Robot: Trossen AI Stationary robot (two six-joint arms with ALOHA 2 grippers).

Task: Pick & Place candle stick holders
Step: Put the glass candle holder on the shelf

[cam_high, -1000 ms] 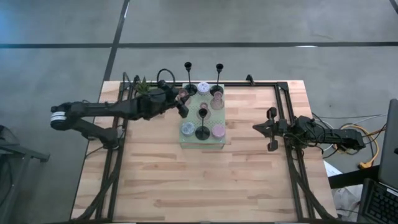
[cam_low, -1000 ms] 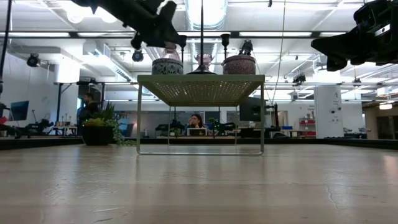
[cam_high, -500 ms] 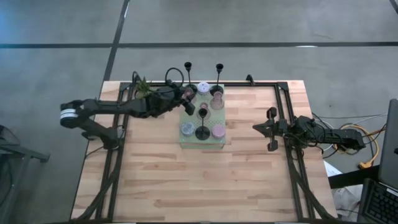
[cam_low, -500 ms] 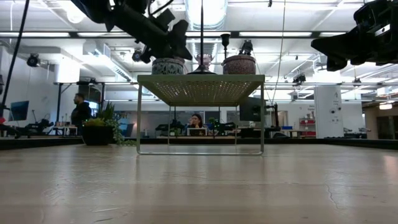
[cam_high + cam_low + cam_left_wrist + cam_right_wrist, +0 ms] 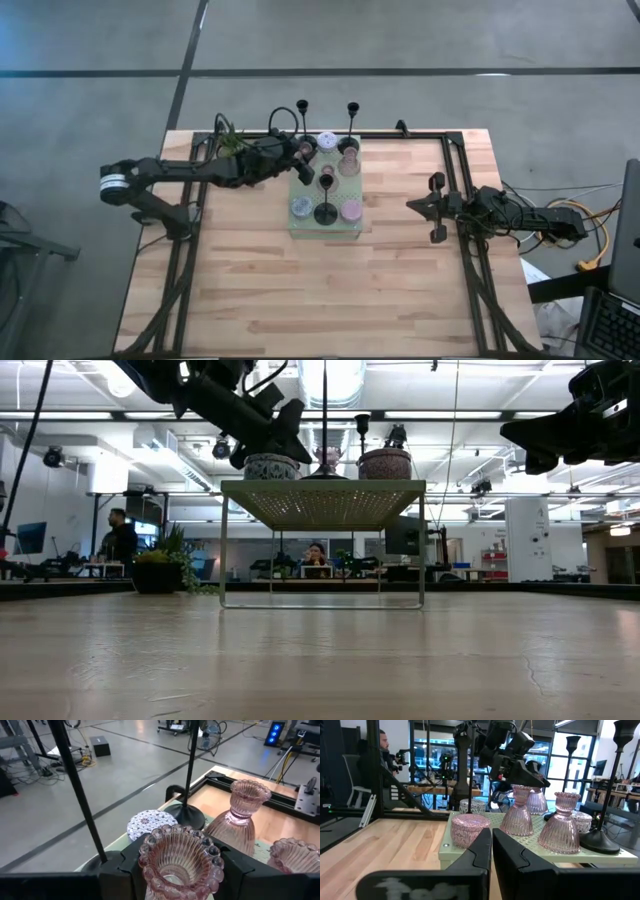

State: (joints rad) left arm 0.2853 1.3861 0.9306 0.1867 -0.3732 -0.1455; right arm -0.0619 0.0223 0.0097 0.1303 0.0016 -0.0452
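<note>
Since earlier, left gripper [image 5: 179,870], clamped on pink glass holder [image 5: 178,855], moved seemingly over green stand [image 5: 300,225].

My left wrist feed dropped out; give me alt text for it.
The left claw grips a ribbed pink glass cup between its fingers, above the mat's far corner. Behind stand two black candlesticks, a patterned white cup and a pink pedestal holder.

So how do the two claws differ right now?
The left claw grips a pink holder; the right claw is shut on nothing. The left hangs over the green stand; the right sits off to its side. Both are dark, with two fingers.
</note>
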